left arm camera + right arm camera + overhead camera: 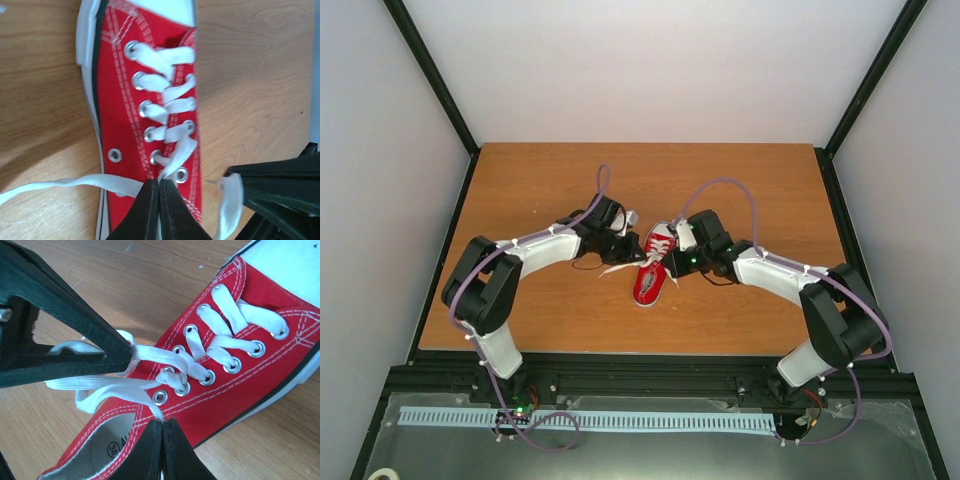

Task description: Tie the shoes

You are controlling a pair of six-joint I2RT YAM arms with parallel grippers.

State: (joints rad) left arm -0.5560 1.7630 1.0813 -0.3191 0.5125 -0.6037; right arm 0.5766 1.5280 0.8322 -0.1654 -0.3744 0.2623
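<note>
shoe: red, upright on its sole at the middle of the overhead frame, white toe cap toward the top edge, heel toward the bottom.
surface: bare brown wood around the shoe.
laces: white, criss-crossed through metal eyelets; loose strands leave the last pair.
left hand: closed, tips pinched on a strand of the laces just past the last eyelets, low centre in its own camera; another strand trails to that frame's left edge.
right hand: closed on a second strand beside the shoe's opening, low centre in its own camera.
spacing: the two hands sit near each other, one on each side of the shoe.
</note>
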